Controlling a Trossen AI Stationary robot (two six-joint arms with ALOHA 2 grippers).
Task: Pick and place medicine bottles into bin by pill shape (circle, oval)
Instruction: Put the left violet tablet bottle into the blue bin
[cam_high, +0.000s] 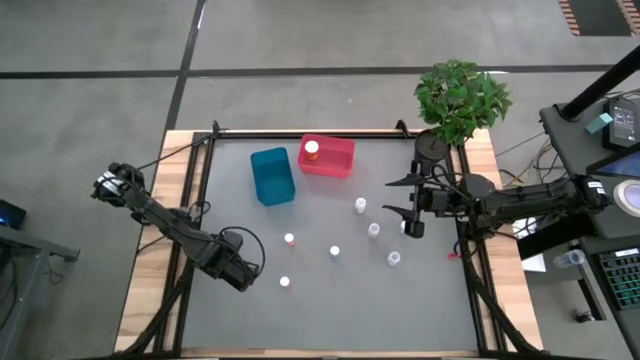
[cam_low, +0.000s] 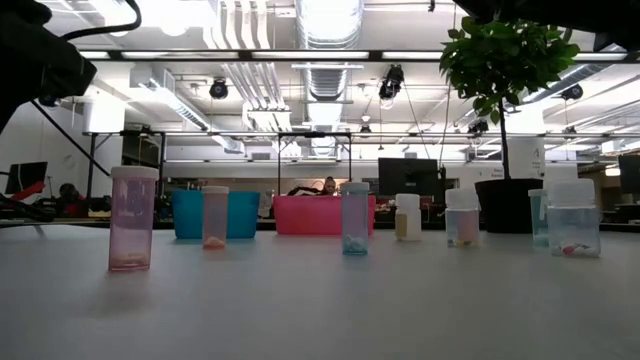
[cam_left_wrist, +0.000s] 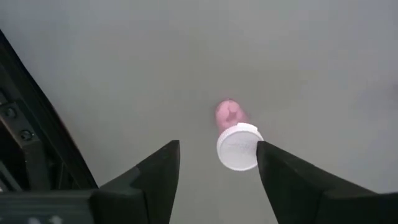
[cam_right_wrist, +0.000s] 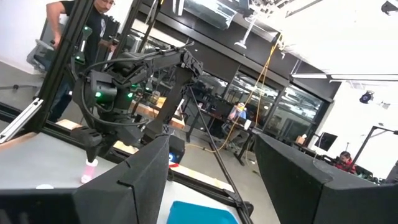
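Several small white-capped medicine bottles (cam_high: 360, 205) stand upright on the grey table (cam_high: 330, 310). One with pink pills (cam_left_wrist: 237, 147) stands near the front left (cam_high: 285, 282). My left gripper (cam_left_wrist: 217, 149) hangs open above it, pointing down (cam_high: 243, 272), one finger on each side of the cap and clear of it. A white-capped orange bottle (cam_high: 312, 150) sits in the pink bin (cam_high: 335, 160). Beside that bin stands the blue bin (cam_high: 272, 176). My right gripper (cam_high: 395, 197) waits open and raised at the right, nothing between its fingers (cam_right_wrist: 212, 140).
The two bins stand side by side at the table's far edge. A potted plant (cam_high: 460, 95) stands at the far right corner. In the low view the bottles stand in a row (cam_low: 355, 218) in front of the bins. People show in the room beyond (cam_right_wrist: 81, 25).
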